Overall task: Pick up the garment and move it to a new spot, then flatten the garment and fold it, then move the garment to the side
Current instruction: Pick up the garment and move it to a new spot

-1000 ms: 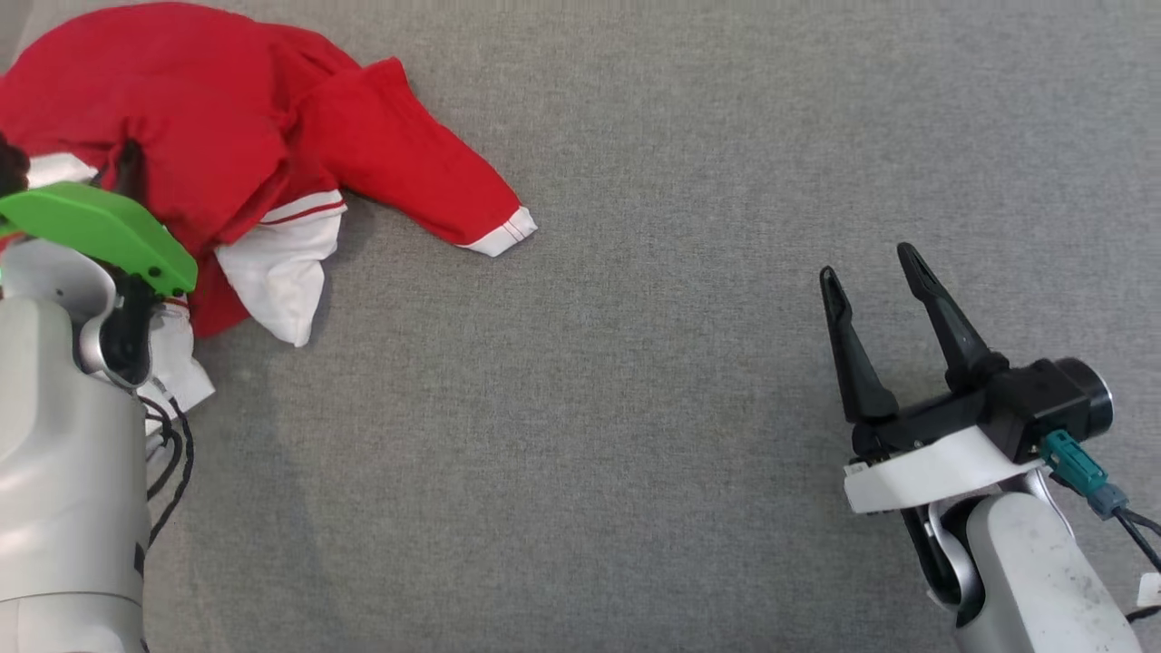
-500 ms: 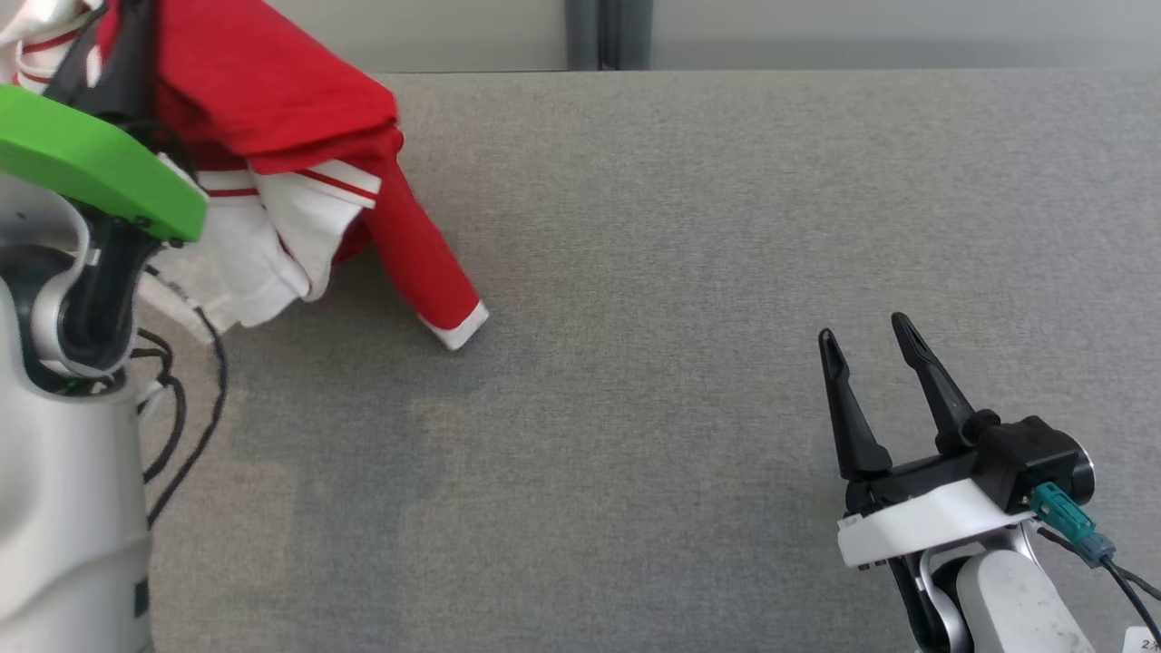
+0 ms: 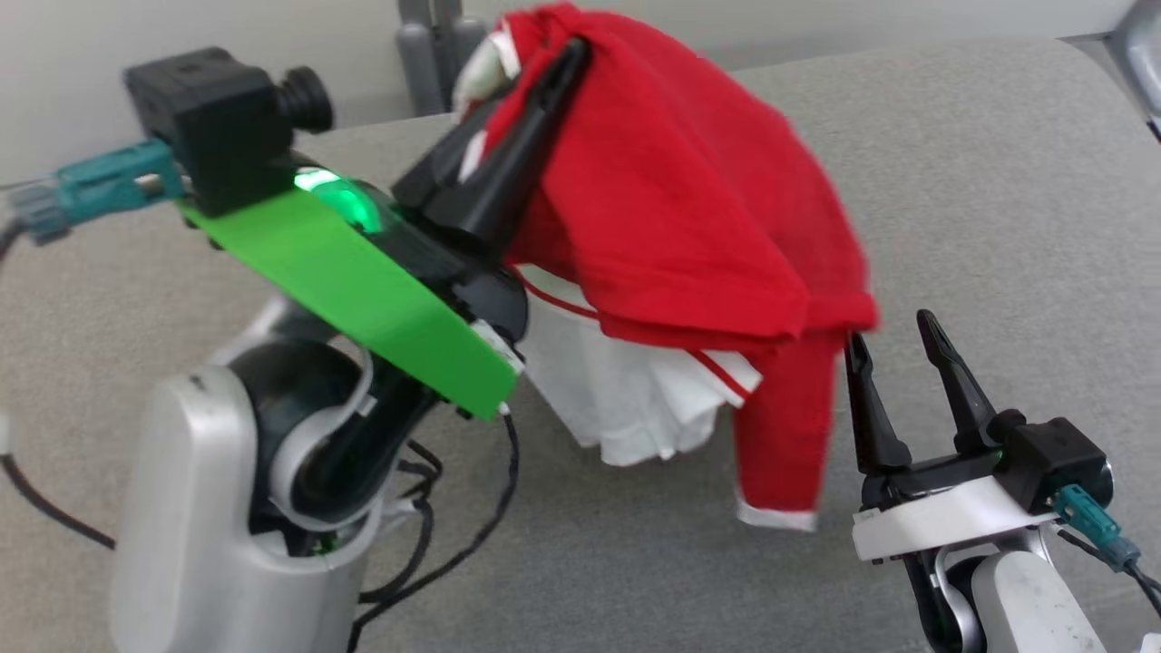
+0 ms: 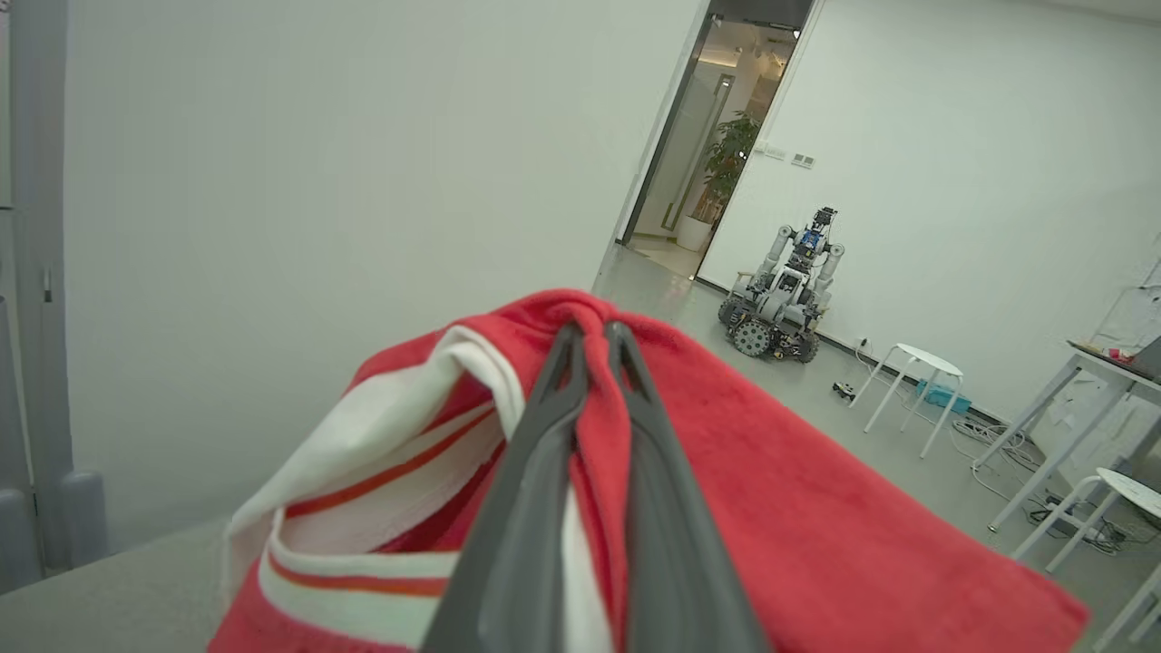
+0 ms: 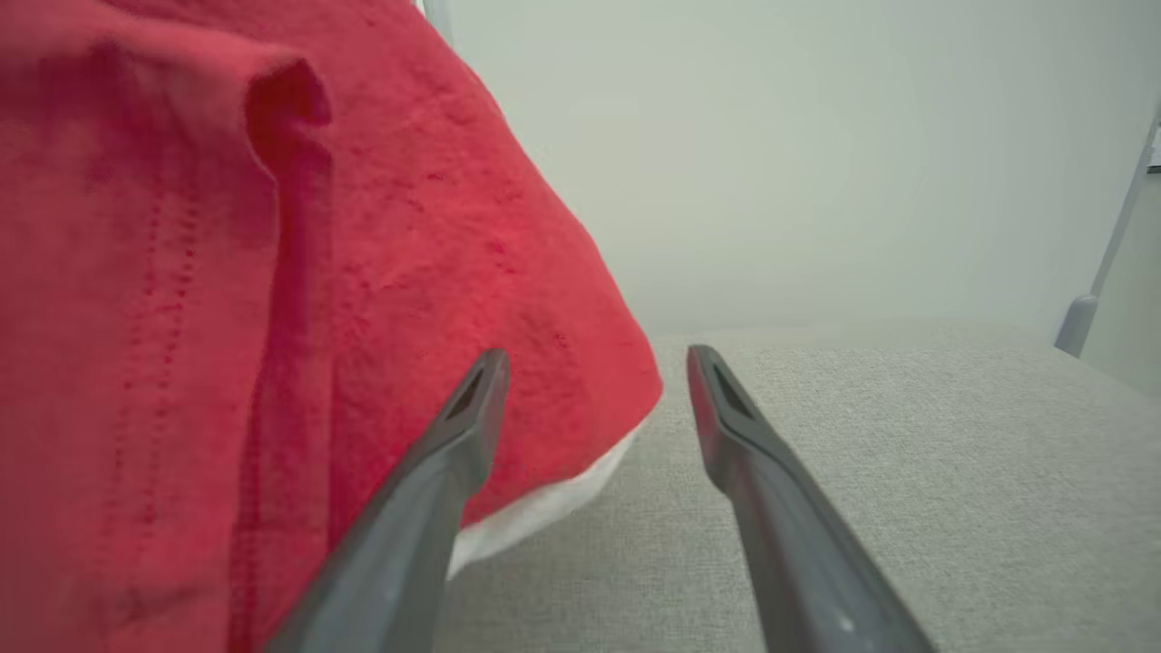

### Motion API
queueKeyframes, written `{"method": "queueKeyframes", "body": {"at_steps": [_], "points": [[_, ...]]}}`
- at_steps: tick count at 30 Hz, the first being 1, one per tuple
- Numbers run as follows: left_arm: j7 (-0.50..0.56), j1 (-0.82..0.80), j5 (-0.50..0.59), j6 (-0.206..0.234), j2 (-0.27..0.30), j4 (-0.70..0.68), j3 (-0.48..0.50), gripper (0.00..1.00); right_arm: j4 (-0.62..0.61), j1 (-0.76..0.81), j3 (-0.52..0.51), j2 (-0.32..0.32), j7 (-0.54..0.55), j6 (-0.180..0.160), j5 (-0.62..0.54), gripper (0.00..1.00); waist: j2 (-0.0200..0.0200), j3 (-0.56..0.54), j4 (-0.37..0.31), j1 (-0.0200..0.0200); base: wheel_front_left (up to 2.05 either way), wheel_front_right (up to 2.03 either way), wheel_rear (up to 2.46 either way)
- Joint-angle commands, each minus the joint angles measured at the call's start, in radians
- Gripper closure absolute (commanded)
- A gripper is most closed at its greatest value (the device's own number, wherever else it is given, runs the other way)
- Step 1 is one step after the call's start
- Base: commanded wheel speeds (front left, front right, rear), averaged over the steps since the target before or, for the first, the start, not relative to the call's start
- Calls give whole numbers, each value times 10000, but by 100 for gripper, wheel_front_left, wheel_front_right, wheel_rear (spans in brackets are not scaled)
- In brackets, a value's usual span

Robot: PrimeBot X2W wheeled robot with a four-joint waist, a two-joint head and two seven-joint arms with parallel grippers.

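The garment point(image 3: 689, 209), red with white striped trim, hangs in a bunch above the grey table point(image 3: 998, 181). My left gripper point(image 3: 567, 59) is raised high and shut on a fold at the garment's top; the left wrist view shows the left gripper point(image 4: 594, 331) pinching red cloth of the garment point(image 4: 798, 517). One sleeve point(image 3: 780, 435) dangles with its white cuff low over the table. My right gripper point(image 3: 889, 331) stands open at the lower right, its left finger right beside that sleeve. In the right wrist view the right gripper point(image 5: 596, 355) holds nothing, with the garment point(image 5: 272, 272) hanging close on its left.
Black cables point(image 3: 435, 508) loop from my left arm over the table. Grey posts point(image 3: 435, 45) stand behind the table's far edge. Past the table, another robot point(image 4: 785, 290), white stools point(image 4: 912, 363) and a doorway point(image 4: 717, 136) are in the room.
The left gripper has lifted the garment off the table and carried it up and to the right, close to the right gripper. The camera has shifted too. The right gripper stays open.
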Motion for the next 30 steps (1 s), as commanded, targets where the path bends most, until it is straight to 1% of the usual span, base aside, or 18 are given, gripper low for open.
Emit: {"method": "queueKeyframes", "body": {"at_steps": [1,4,6,7,8,10,13,15,16,17,18,19,21,24,26,30], "points": [[-116,312,-136,191,-17,138,-193,100,-44,153,-91,-4,-35,1,72,0,-1,-196,-1088,1,0,0,0],[-483,793,-64,531,-41,944,-630,100,-21,244,-249,14,-35,1,181,0,-1,-238,-1631,1,0,0,0],[-825,1270,195,668,-39,1942,-828,100,7,350,-304,18,-34,1,337,0,-1,-270,-1946,1,0,0,0],[-1064,1585,316,677,-34,2657,-907,100,25,446,-368,18,-35,1,403,0,-1,-288,-2084,1,0,0,0],[-1288,1804,362,660,-31,3256,-913,100,41,516,-398,16,-35,1,466,0,-1,-293,-2175,1,0,0,0],[-1749,2162,864,500,204,4852,-1209,100,52,670,-481,19,-35,1,531,0,-1,-269,-2306,1,0,0,0],[-2547,2462,1323,217,152,7169,-1628,100,77,823,-526,22,-35,1,489,0,-1,-209,-2361,1,0,0,0],[-3251,2458,1559,49,119,8292,-1752,100,87,905,-525,19,-35,1,439,0,-1,-229,-2368,1,0,0,0],[-3573,2434,1584,-8,84,8619,-1795,100,84,934,-532,19,-35,1,415,0,-1,-256,-2359,1,0,0,0],[-4498,2322,1762,-150,13,9143,-1983,80,-24,986,-666,17,-35,1,342,0,-1,-377,-2222,1,0,0,0],[-4905,2269,1884,-210,-13,9245,-2124,34,-64,1018,-705,18,-35,1,296,0,-1,-428,-2148,1,0,0,0],[-5316,2315,1873,-200,-17,9331,-2197,0,-105,1062,-727,22,-35,1,216,0,-1,-511,-2041,1,0,0,0],[-5895,2432,2217,-3,-30,9260,-2445,0,-143,1181,-751,16,-35,1,72,0,-1,-695,-1883,1,0,0,0],[-6196,2797,2581,469,-38,8792,-2751,0,-209,1348,-841,13,-35,1,-122,0,-1,-998,-1674,1,0,0,0],[-6084,3009,2784,747,70,8153,-2876,0,-303,1494,-926,12,-35,1,-214,0,-1,-1216,-1527,1,0,0,0],[-5371,3297,2938,984,432,6512,-3099,0,-440,1701,-908,-74,-35,1,-306,0,-1,-1526,-1404,1,0,0,0]]}}
